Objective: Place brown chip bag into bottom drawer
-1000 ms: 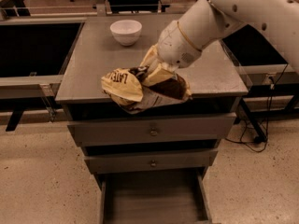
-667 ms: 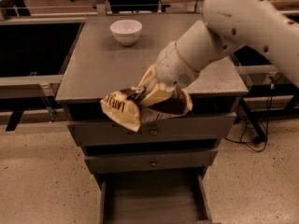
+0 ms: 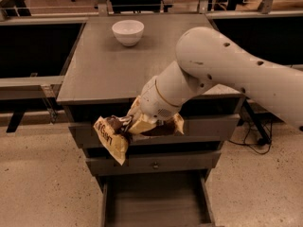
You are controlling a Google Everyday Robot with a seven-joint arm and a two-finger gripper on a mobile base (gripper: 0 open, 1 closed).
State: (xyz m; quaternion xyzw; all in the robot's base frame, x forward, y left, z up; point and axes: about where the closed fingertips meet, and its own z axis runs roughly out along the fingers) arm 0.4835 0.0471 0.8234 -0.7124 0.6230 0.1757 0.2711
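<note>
Centre-frame, the gripper is pinching the brown chip bag above the open bottom drawer, its drooping left end probably risking snagging the drawer's wall.

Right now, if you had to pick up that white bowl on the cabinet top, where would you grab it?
Probably the rim of the white bowl, from straight above, one finger inside and one outside: it stands upright, mouth up, and its round wall tapers downward, so a side pinch might slip. The gripper is in front of the top drawer, holding the brown chip bag.
</note>
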